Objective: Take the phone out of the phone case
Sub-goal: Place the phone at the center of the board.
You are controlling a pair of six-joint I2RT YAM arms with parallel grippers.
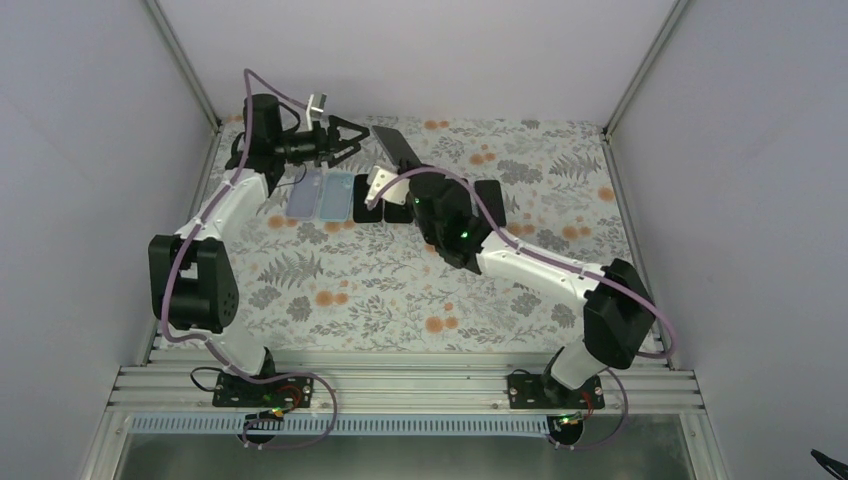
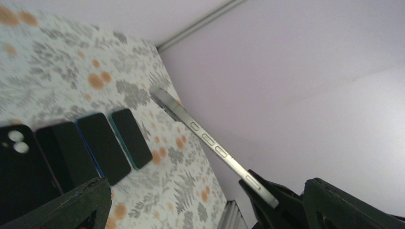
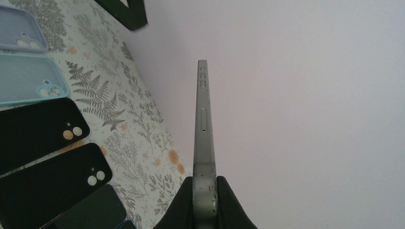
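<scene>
My right gripper [image 1: 408, 180] is shut on the lower end of the phone [image 1: 394, 146], a thin dark slab with a silver edge [image 3: 203, 119]. It holds the phone tilted up above the table, with no phone case around it. Both fingers [image 3: 184, 205] press its flat faces. My left gripper [image 1: 350, 135] hangs open and holds nothing, just left of the phone's upper end. From the left wrist, the phone's edge [image 2: 205, 138] runs across between the spread fingers [image 2: 81, 200], not touching them. Which case on the table held the phone I cannot tell.
Phone cases lie in a row on the floral cloth: a lilac case [image 1: 304, 192], a light blue case [image 1: 335, 195] and black cases [image 3: 40, 129]. More dark slabs [image 1: 488, 203] lie to the right of my right arm. The enclosure's back wall is close behind.
</scene>
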